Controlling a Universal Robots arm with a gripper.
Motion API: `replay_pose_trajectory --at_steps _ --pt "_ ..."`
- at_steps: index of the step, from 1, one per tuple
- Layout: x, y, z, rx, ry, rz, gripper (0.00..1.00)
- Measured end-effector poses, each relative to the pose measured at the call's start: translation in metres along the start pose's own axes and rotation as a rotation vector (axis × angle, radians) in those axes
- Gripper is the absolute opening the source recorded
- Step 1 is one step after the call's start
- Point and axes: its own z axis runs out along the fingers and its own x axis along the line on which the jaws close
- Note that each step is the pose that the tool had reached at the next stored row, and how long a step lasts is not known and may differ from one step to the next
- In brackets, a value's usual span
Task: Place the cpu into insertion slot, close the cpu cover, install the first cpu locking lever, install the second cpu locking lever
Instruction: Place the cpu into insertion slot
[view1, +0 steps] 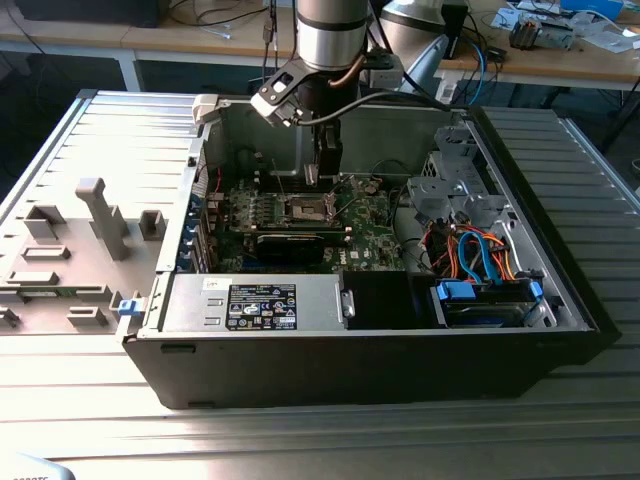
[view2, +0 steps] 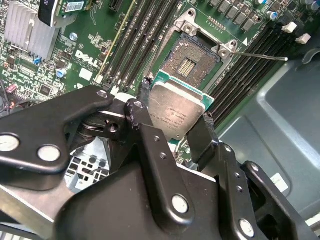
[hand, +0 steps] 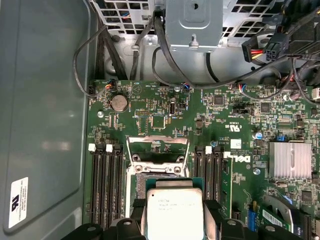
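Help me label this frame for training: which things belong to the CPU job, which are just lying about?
Job: cpu, held in the pincer; empty socket; open cpu cover.
Lying about: power supply box; heatsink; orange and blue cables.

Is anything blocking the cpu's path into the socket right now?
Nothing visible does. The gripper holds the cpu close by the open socket, and the cpu cover stands swung up, off the opening.
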Motion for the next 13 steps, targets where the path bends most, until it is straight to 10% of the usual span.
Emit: replay_pose_trajectory --at_steps 13 --pt "0.0 -0.0001 0.0026 0.0 0.0 0.0 0.55"
